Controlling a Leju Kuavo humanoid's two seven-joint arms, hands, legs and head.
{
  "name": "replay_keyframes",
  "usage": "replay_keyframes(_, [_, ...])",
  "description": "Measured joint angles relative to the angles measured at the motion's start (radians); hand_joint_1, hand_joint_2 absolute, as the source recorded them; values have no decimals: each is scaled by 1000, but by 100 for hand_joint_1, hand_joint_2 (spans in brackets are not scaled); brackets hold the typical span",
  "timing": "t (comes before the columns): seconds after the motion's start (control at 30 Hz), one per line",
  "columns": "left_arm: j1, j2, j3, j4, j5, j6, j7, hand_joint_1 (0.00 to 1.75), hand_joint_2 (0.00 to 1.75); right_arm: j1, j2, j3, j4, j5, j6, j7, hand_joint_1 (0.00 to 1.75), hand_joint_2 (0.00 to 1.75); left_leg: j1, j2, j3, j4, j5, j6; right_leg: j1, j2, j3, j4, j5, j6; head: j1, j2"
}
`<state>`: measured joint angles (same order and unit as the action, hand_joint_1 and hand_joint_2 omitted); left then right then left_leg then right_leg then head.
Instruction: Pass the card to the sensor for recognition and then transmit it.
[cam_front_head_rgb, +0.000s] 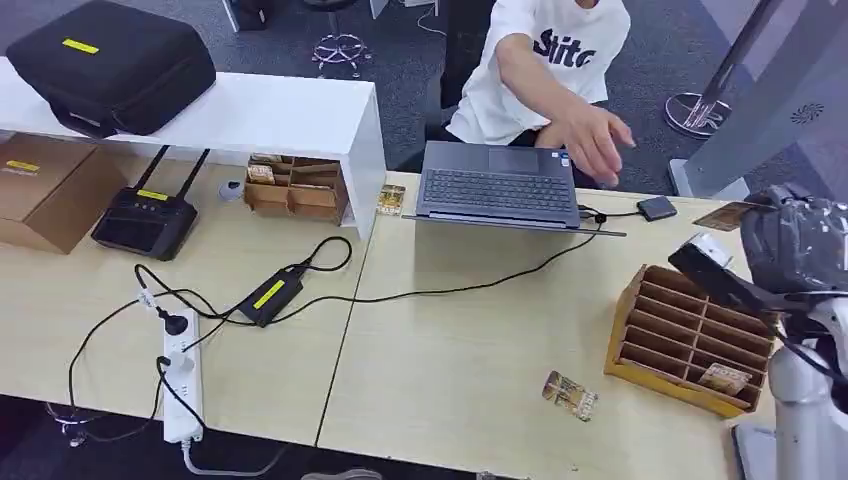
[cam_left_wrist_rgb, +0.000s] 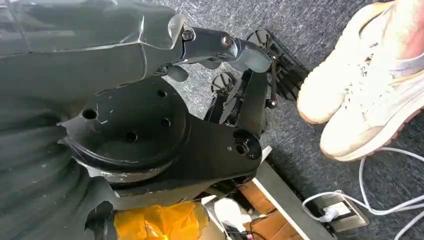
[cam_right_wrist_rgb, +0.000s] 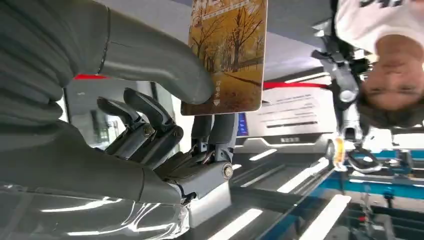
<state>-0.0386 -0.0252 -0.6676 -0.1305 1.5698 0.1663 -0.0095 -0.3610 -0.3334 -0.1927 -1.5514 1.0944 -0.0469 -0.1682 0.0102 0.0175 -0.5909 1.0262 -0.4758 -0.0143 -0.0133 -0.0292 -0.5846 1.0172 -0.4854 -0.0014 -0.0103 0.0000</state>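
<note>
1. The counter (cam_front_head_rgb: 450, 350) is pale wood-look laminate, smooth and matt.
2. The slotted rack (cam_front_head_rgb: 690, 335) is bare, unvarnished wood.
3. The card (cam_right_wrist_rgb: 227, 55) has a glossy printed face, probably plastic, though the view is too tilted to be sure.
4. The right hand (cam_right_wrist_rgb: 165, 130) has a smooth grey plastic thumb and dark, faintly shiny fingers (cam_right_wrist_rgb: 145, 107).
5. The laptop (cam_front_head_rgb: 497, 190) is matt grey metal.

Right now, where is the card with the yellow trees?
The card is pinched in the right hand; in the head view it sits far right, past the wooden slotted rack.
</note>
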Motion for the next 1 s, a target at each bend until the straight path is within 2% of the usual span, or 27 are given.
replay_keyframes(0.13, [-1, 1, 0, 0, -2, -5, 6, 0, 175, -59, 11, 82, 16, 58, 27, 39, 175, 175, 0, 2, 0, 0, 0, 0, 0, 2, 0, 1, 0, 0, 0, 0])
replay_keyframes(0.3, [-9, 3, -5, 0, -6, -8, 20, 0, 175, -234, 68, 231, 170, 166, 59, 113, 175, 175, 0, 3, 1, 0, 2, -2, 0, 3, 0, 2, 1, -1, 0, 0])
replay_keyframes(0.43, [-17, 5, -13, 0, -2, -10, 21, 0, 175, -328, 127, 343, 307, 195, 44, 122, 175, 175, 1, 2, 2, 0, 2, -2, 1, 3, 0, 2, 1, -1, 0, 0])
replay_keyframes(0.53, [-19, 5, -17, 0, -1, -10, 21, 0, 175, -348, 145, 414, 351, 190, 41, 126, 175, 175, 1, 2, 2, 0, 2, -2, 1, 3, 0, 2, 1, -1, 0, 0])
replay_keyframes(0.73, [-18, 5, -18, 0, 0, -9, 18, 0, 175, -355, 155, 483, 381, 187, 41, 128, 175, 175, 1, -2, 0, 0, 2, -2, 0, -1, -1, 2, 0, 0, 0, 0])
replay_keyframes(1.0, [-18, 5, -18, 0, 0, -8, 21, 0, 175, -355, 156, 514, 382, 171, 48, 128, 175, 175, 1, -3, -1, 0, 1, -2, 0, -2, -1, 1, 0, 0, 0, 0])
